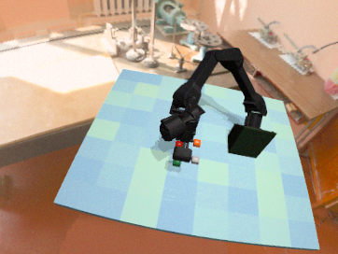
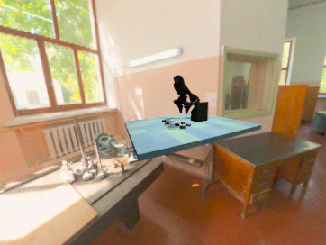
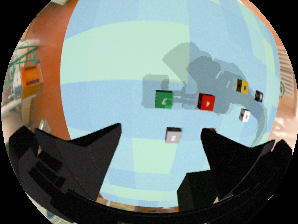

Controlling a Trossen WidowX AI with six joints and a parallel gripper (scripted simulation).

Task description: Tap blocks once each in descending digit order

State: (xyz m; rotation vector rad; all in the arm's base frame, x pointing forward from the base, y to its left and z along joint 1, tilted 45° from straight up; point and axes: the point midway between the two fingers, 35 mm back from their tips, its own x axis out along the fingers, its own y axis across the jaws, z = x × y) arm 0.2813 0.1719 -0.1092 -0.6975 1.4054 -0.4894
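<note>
My gripper (image 1: 182, 155) (image 3: 163, 130) is open and empty, above the table near the green and light grey blocks. In the wrist view the green block (image 3: 163, 99) (image 1: 176, 163) shows 7, the red block (image 3: 206, 102) (image 1: 179, 144) looks like 4, and the light grey block (image 3: 173, 135) (image 1: 195, 160) looks like 2. The yellow block (image 3: 242, 86), black block (image 3: 258, 95) and white block (image 3: 244, 115) stand farther right; their digits are too small to read surely. The orange block (image 1: 197, 143) shows in the top view but is hidden in the wrist view.
A dark box (image 1: 251, 141) (image 2: 199, 112) stands on the patchwork table (image 1: 140, 187) beside the arm, right of the blocks in the top view; part of it shows between the fingers at the bottom of the wrist view. The arm hides the far blocks in the top view.
</note>
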